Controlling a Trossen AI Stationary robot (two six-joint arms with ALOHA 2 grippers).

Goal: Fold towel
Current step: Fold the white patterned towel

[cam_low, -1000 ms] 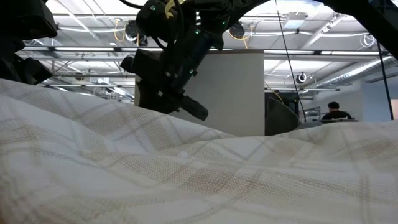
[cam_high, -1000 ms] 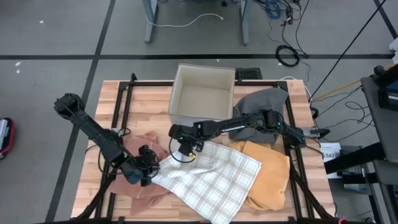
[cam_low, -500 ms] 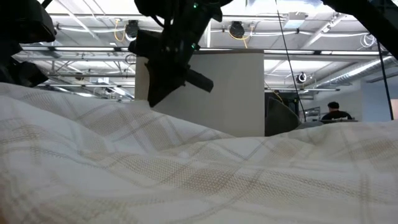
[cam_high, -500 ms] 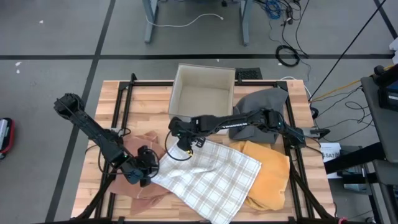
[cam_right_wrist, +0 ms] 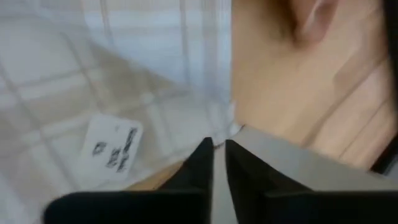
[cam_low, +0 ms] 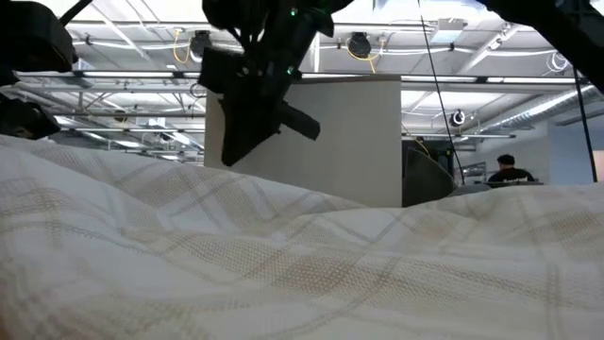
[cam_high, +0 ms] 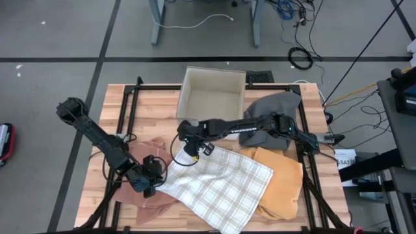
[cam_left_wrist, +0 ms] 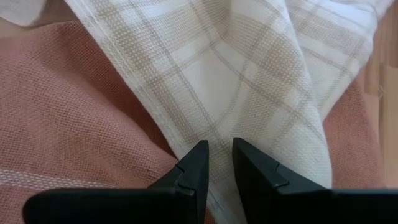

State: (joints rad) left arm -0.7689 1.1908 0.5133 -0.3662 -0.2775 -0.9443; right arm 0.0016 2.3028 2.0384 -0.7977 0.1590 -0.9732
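Your white plaid cotton towel (cam_high: 221, 182) lies spread as a slanted diamond on the front middle of the slatted wooden table (cam_high: 156, 97). Its left corner overlaps a crumpled salmon-pink cloth (cam_high: 151, 151); its right edge lies over a mustard-yellow cloth (cam_high: 283, 179). A grey cloth (cam_high: 276, 105) sits behind that, beside the open beige fabric box (cam_high: 211, 97) at the table's rear.

Your left gripper (cam_high: 151, 182) is low at the towel's left corner. In the left wrist view its fingers (cam_left_wrist: 193, 171) are slightly apart over the towel's hemmed edge (cam_left_wrist: 186, 134), with pink cloth directly beneath.

Your right gripper (cam_high: 190, 148) reaches across to the towel's rear corner, just in front of the box. In the right wrist view its fingers (cam_right_wrist: 202, 165) stand nearly together at the towel's edge near a small white label (cam_right_wrist: 112, 149); that view is blurred, and I cannot tell whether fabric is actually caught between them.

Open room: bare boards show to the rear left of the table. The right side is crowded by the piled cloths.
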